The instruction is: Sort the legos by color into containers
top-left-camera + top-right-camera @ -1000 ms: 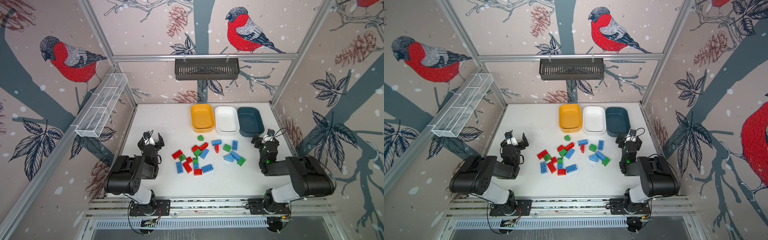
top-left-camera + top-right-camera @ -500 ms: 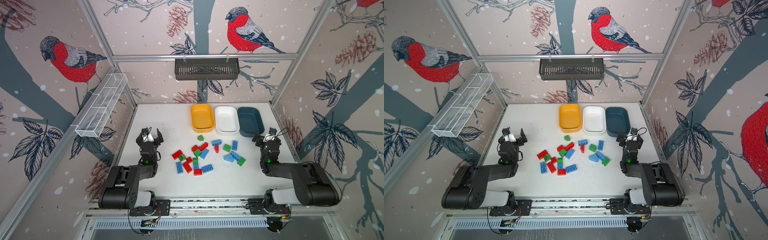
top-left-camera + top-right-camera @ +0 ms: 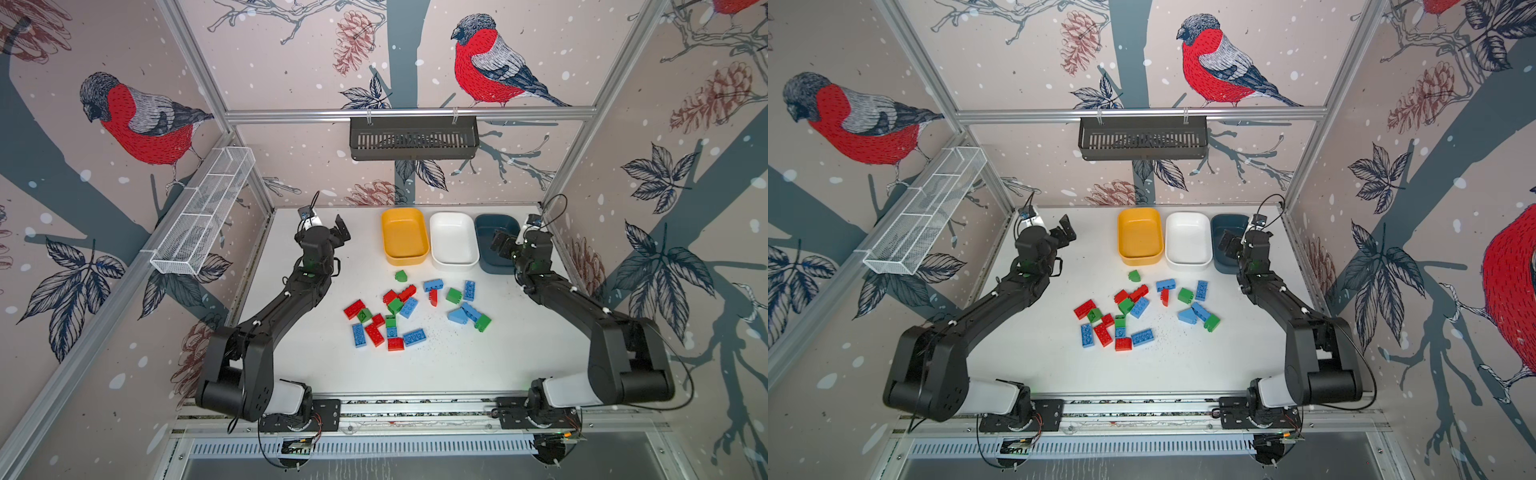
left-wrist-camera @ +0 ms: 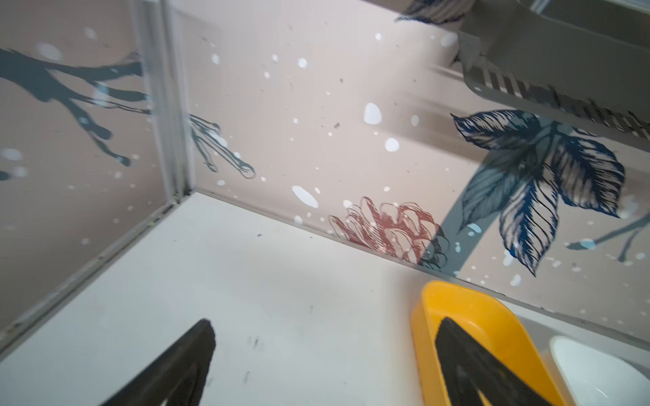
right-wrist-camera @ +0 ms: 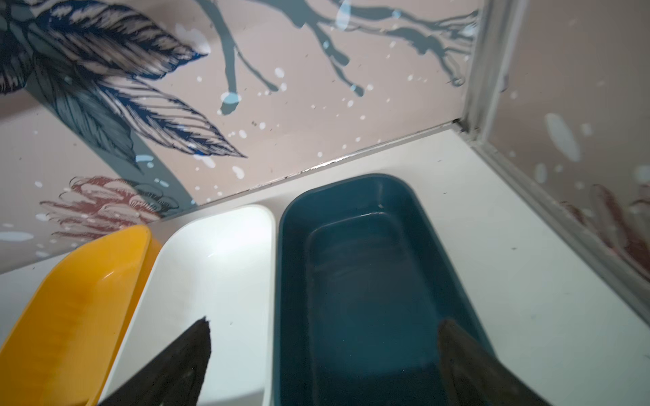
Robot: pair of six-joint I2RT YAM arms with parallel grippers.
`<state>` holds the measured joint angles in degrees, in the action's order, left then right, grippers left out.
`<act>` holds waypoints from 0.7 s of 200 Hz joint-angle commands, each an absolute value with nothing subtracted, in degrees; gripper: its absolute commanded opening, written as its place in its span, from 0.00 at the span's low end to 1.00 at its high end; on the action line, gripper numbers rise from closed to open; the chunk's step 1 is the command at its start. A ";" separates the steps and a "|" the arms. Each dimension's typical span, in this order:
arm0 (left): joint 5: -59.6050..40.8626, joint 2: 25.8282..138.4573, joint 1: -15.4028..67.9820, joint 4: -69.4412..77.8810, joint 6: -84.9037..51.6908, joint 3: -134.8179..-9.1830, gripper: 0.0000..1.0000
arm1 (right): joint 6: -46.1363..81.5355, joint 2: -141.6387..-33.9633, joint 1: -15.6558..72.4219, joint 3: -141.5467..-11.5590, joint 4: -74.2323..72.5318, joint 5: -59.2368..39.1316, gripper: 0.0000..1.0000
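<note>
While legos [image 3: 374,334] lie loose near the white tub [image 3: 453,239], left gripper [image 4: 325,325] and right gripper [image 5: 325,322] flank it, jaws spread, empty.

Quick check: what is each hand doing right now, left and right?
Left hand: open, holding nothing.
Right hand: open, holding nothing.

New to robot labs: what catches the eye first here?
A jumble of small red, blue and green plastic studded bricks lies in the middle. Behind it stand three empty shallow plastic tubs in a row: mustard yellow, white, dark teal. Black robot arms, left and right, flank them.
</note>
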<state>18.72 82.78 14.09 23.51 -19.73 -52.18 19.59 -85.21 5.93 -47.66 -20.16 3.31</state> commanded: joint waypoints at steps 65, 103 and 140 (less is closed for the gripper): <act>0.98 104.84 18.96 -0.28 -26.69 -76.59 0.98 | 22.02 -109.72 12.81 -74.87 7.51 9.35 0.99; 2.42 116.77 21.82 -9.32 -26.12 -89.40 0.98 | 22.66 -114.90 13.01 -79.51 9.65 8.64 0.89; 4.04 127.40 22.67 -23.02 -26.72 -104.32 0.98 | 20.82 -117.44 13.01 -81.17 9.17 5.07 0.77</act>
<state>2.76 122.83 22.61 -11.60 -26.59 -97.82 22.20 -115.94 12.95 -79.85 8.25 7.20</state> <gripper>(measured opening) 0.978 0.784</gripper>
